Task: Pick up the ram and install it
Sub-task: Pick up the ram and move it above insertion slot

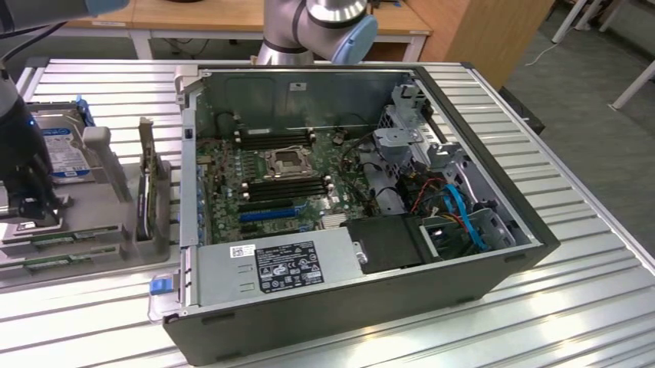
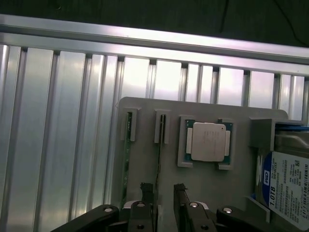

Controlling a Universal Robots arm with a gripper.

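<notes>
Two rams stand on edge in narrow slots of a grey holder tray [image 2: 145,111]: one ram [image 2: 127,154] nearer the tray's edge and a second ram [image 2: 159,154] beside it. My gripper [image 2: 164,193] is open just above the tray. Its two dark fingers [image 2: 181,192] straddle the end of the second ram without touching it. In the exterior view the gripper [image 1: 31,211] hangs low over the tray at that view's left, with the green rams [image 1: 64,235] lying just in front of it. The open computer case [image 1: 358,192] shows its black memory slots [image 1: 290,184] around the CPU socket.
A silver CPU chip [image 2: 206,141] sits in a tray pocket next to the rams, and a hard drive [image 2: 287,186] lies beyond it. An upright card in a grey stand [image 1: 152,195] rises between tray and case. The ribbed metal table [image 1: 573,307] surrounds everything.
</notes>
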